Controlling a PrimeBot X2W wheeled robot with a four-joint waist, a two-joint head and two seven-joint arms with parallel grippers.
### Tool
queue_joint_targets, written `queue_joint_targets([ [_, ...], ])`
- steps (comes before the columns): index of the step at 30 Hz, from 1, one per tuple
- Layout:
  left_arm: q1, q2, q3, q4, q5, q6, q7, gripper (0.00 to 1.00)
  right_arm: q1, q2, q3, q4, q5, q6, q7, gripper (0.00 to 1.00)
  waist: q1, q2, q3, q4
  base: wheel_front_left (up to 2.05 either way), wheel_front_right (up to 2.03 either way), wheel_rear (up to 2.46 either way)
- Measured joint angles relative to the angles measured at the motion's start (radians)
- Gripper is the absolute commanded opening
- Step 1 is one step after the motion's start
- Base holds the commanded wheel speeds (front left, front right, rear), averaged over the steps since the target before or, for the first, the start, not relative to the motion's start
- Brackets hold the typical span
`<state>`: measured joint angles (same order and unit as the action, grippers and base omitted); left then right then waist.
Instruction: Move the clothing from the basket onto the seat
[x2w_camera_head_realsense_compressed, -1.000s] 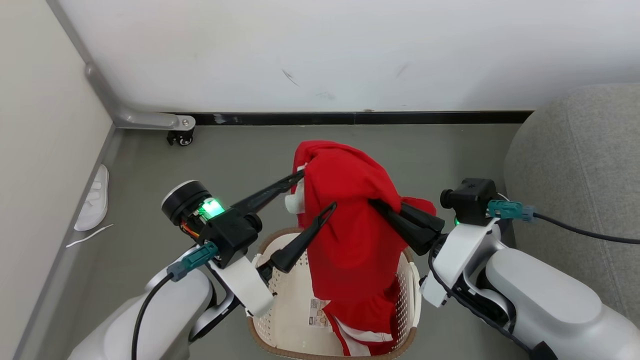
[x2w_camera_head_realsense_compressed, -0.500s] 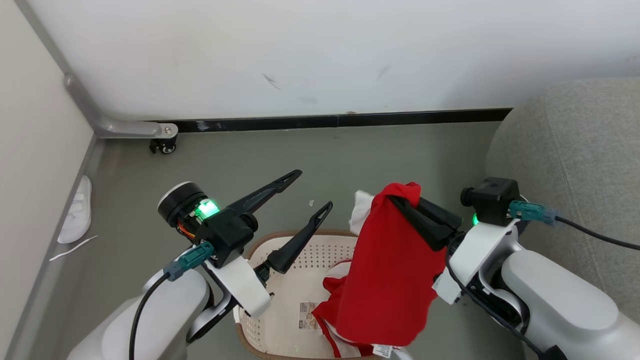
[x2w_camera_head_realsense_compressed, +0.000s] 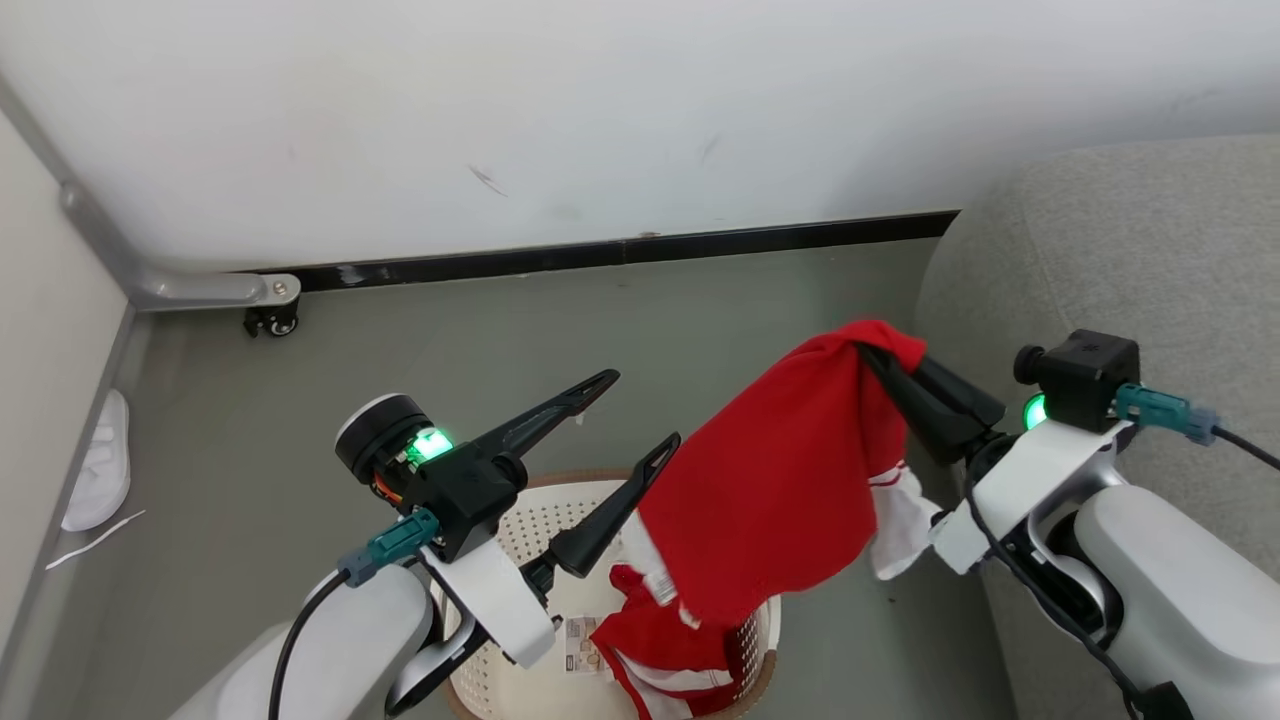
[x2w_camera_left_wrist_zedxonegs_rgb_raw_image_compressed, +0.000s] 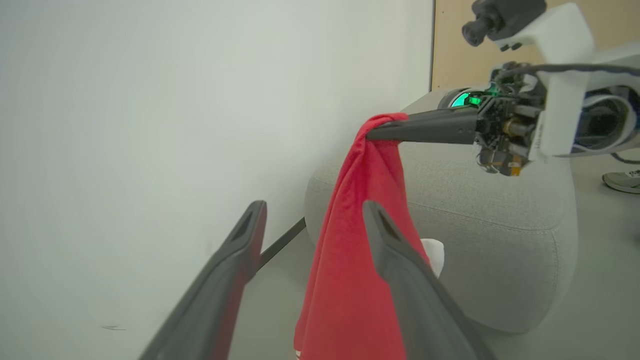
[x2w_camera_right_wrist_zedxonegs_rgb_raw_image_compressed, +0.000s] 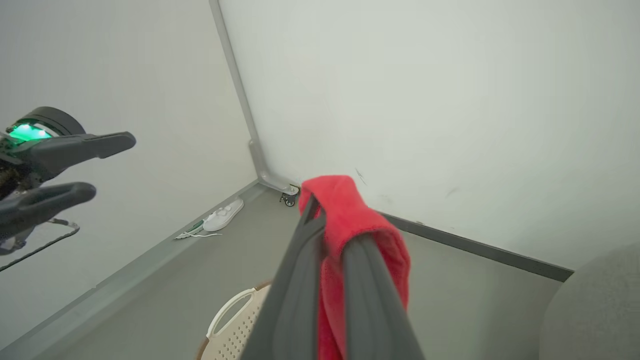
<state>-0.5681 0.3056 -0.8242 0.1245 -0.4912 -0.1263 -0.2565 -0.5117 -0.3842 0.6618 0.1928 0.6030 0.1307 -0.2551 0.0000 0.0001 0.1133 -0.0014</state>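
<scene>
A red garment (x2w_camera_head_realsense_compressed: 780, 490) hangs from my right gripper (x2w_camera_head_realsense_compressed: 875, 350), which is shut on its top fold, above the right side of the basket (x2w_camera_head_realsense_compressed: 540, 515) and just left of the grey seat (x2w_camera_head_realsense_compressed: 1100, 250). Its white trim dangles near my right wrist. More red clothing (x2w_camera_head_realsense_compressed: 660, 650) with white stripes lies in the basket. My left gripper (x2w_camera_head_realsense_compressed: 637, 410) stands open and empty over the basket's far rim, left of the hanging garment. The left wrist view shows the garment (x2w_camera_left_wrist_zedxonegs_rgb_raw_image_compressed: 350, 280) draped from the right gripper (x2w_camera_left_wrist_zedxonegs_rgb_raw_image_compressed: 370, 134) before the seat (x2w_camera_left_wrist_zedxonegs_rgb_raw_image_compressed: 500, 240). In the right wrist view the fingers pinch the cloth (x2w_camera_right_wrist_zedxonegs_rgb_raw_image_compressed: 345, 205).
A white wall with a black skirting runs behind. A grey frame leg with a caster (x2w_camera_head_realsense_compressed: 270, 320) stands at the back left corner. A white shoe (x2w_camera_head_realsense_compressed: 95, 475) lies along the left wall. Grey floor lies between basket and wall.
The head camera has swung right. My left gripper has stayed open. My right gripper has carried the garment right, toward the seat.
</scene>
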Motion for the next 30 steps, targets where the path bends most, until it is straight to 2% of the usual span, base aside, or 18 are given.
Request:
queue_joint_targets([
  [9,0.008,-0.013,-0.013,-0.018,-0.004,0.000,0.000,1.00,0.034,-0.002,-0.102,-0.064,-0.042,0.000,0.000,0.00,0.0000,0.0000,-0.012,-0.050,0.00,0.00,0.00],
  [30,0.027,-0.012,-0.068,-0.080,-0.035,0.000,0.000,1.00,0.149,0.011,-0.260,-0.192,-0.122,0.000,0.000,0.00,0.0000,0.0000,-0.015,-0.181,0.00,0.00,0.00],
])
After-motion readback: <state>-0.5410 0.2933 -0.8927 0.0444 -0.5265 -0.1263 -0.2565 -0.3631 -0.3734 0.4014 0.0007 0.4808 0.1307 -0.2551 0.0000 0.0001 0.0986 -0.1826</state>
